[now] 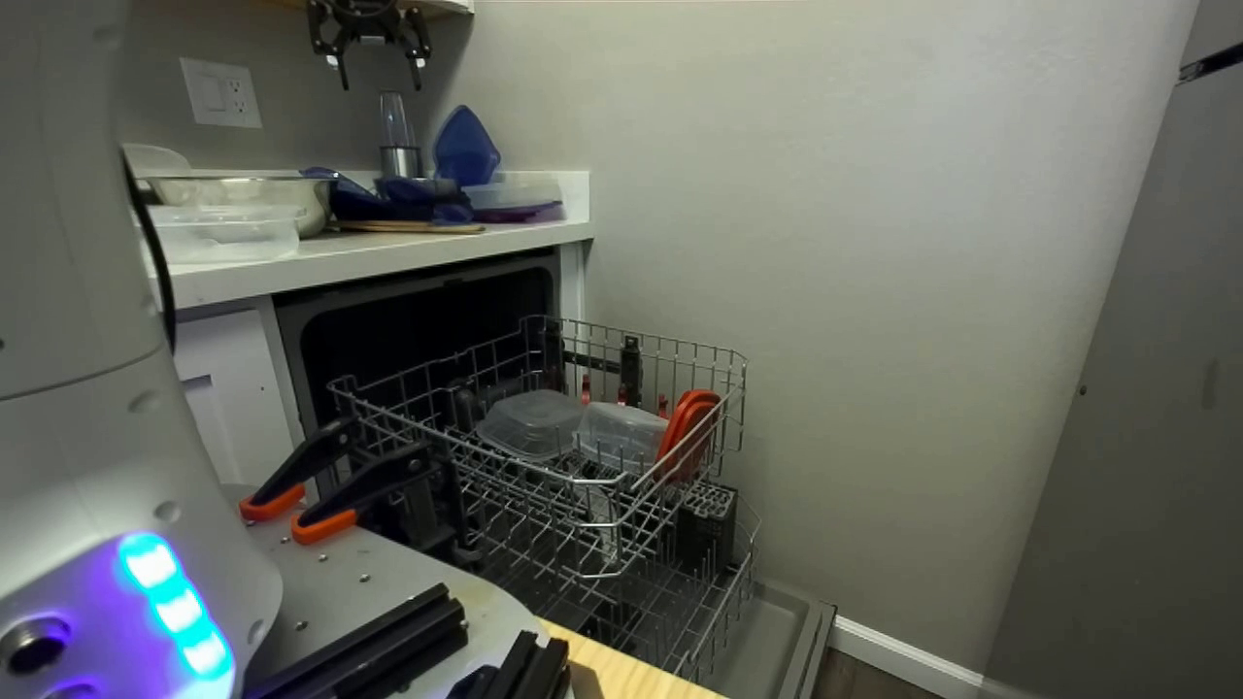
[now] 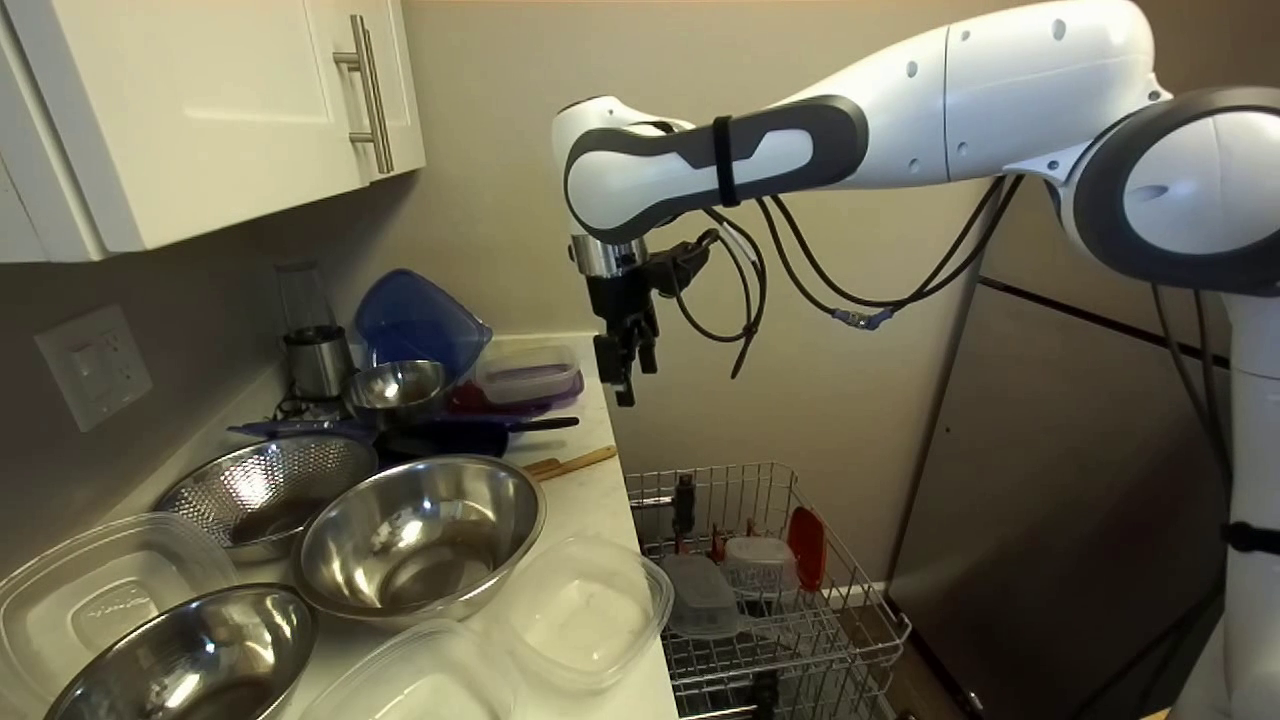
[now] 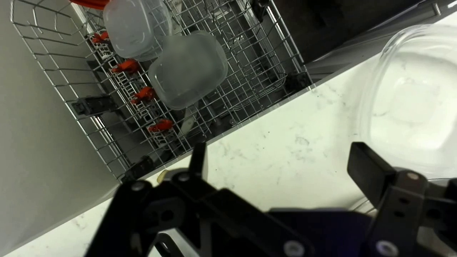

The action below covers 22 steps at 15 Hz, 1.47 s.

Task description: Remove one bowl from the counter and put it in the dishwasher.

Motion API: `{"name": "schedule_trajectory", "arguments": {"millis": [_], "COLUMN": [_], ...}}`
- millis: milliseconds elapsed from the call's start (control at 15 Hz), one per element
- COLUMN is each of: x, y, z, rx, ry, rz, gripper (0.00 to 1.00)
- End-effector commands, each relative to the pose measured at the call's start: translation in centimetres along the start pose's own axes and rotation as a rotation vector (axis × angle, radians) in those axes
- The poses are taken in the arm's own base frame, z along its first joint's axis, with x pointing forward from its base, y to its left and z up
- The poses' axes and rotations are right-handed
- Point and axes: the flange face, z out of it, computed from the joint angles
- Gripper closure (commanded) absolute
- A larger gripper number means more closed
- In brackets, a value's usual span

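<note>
My gripper is open and empty, high above the counter. In the wrist view its fingers stand wide apart over the white worktop. Steel bowls stand on the counter: a large one, one at the near corner and a small one at the back. A clear plastic bowl stands near the front edge; it also shows in the wrist view. The dishwasher is open, its upper rack pulled out, holding clear containers and red lids.
A steel colander, a blue lid, a blender and a wooden utensil lie or stand on the counter. A white cabinet hangs above. A wall bounds the rack's far side.
</note>
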Motion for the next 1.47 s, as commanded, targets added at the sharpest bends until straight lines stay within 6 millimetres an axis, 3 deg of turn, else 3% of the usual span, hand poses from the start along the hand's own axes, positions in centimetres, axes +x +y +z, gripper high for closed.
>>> {"name": "schedule_trajectory", "arguments": {"millis": [0,400,667,1400], "x": [0.1,1.5,1.2,0.4], "y": [-0.4,-5.1,-6.1,-9.4], "z": [0.1,7.5,11.7,16.2], "rx": [0.005,0.13,0.205,0.286], "ry": [0.01,0.171,0.199,0.12], "rz": [-0.008,-0.106,-0.105,-0.212], "gripper": [0.0,0.0,0.0,0.01]}}
